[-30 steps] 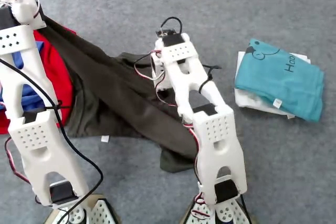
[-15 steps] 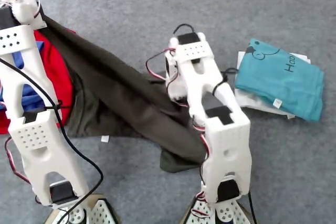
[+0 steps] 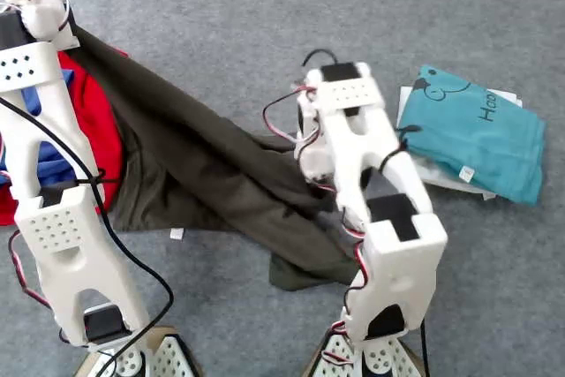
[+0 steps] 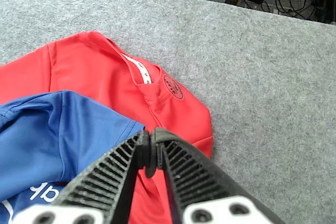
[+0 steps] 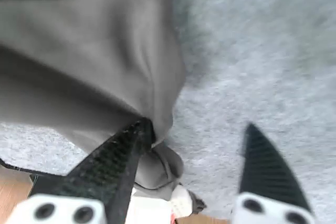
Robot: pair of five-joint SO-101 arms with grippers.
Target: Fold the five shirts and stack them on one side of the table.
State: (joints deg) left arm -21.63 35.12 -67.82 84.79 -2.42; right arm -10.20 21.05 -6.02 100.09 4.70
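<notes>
blue shirt [image 4: 52,140] cut off, dark shirt [image 5: 79,51] blurred

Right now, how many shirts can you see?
5: red shirt and blue shirt at the left, dark shirt across the middle, teal shirt on a white shirt at the right. More could be hidden underneath.

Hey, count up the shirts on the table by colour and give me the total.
Red shirt: 1
Blue shirt: 1
Dark olive shirt: 1
Teal shirt: 1
White shirt, folded under the teal one: 1
Total: 5
</notes>
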